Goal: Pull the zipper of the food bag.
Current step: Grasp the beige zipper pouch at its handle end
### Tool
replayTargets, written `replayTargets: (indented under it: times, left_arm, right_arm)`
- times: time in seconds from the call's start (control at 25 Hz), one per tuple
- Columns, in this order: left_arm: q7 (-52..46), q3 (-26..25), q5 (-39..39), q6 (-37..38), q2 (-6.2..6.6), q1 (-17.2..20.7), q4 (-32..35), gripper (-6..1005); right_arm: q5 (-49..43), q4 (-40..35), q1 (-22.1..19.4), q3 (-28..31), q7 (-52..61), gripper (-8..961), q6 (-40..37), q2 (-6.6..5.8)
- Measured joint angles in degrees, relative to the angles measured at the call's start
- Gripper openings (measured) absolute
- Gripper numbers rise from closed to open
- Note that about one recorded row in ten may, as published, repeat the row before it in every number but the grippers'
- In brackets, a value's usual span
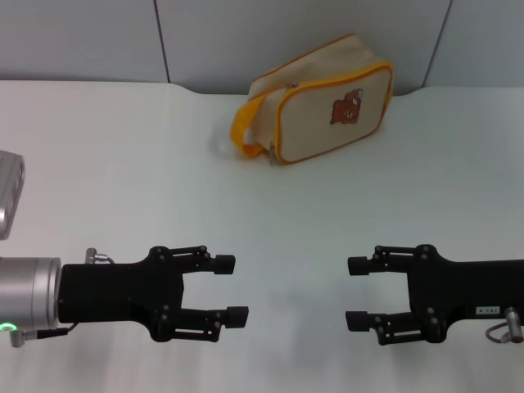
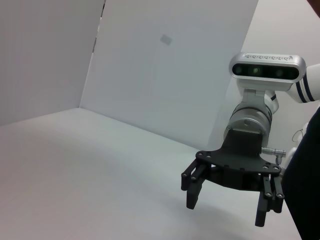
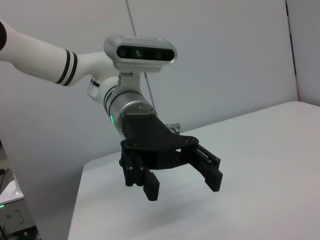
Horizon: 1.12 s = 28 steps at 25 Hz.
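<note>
The white desk fills most of the head view and runs back to pale wall panels. The food bag stands at the far edge of the desk, a little right of centre and right by the wall, upright on its base with the brown bear picture on the side that faces the robot. Its orange loop handle hangs off the end toward the robot's left and droops to the desk. The zipper runs along the top edge of the bag as an orange line; a small silvery piece hanging near the lower corner beside the handle may be its pull tab, though the view is too coarse to be sure.

Near the robot, well apart from the bag, both arms hover low over the desk with their tips pointing toward each other. The left gripper has its black fingers spread wide and holds nothing; the right wrist view shows it the same way. The right gripper is likewise spread wide and empty, as the left wrist view confirms. A grey object shows only partly at the left edge.
</note>
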Motion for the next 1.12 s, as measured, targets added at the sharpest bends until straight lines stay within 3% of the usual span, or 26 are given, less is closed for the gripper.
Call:
replayTargets:
  times: [0.56,0.68,0.8,0.96,1.0,1.12]
  left_arm:
    - [0.4,-0.3,0.6,-0.6,-0.32,-0.1,0.2,812]
    - [1.9,-2.7,0.1,-2.5,-0.71,0.0,0.4,812]
    - [4.7,-9.1,-1.0,-7.4,-1.86,-1.0,0.2,812]
    - [8.0,-10.7,-4.9,-13.0,-1.97,-2.7,-2.1,812]
    - [11.1,-10.8,-9.5,-18.7,-2.02,-4.8,-4.9,812]
    - [13.1,-10.6,-12.7,-23.8,-2.19,-7.0,-7.0,812]
  right_arm:
    - [0.1,0.3,-0.2,0.4,-0.4,780,0.0,0.03]
    - [0.6,0.7,-1.1,1.0,-1.6,780,0.0,0.02]
    - [0.7,0.7,-2.0,1.5,-2.4,781,0.0,0.19]
    - [0.7,0.7,-2.6,2.2,-2.5,781,0.0,0.19]
    - [0.7,0.7,-2.9,2.8,-2.5,781,0.3,0.19]
    - [0.7,0.7,-3.4,3.0,-2.5,780,0.8,0.18]
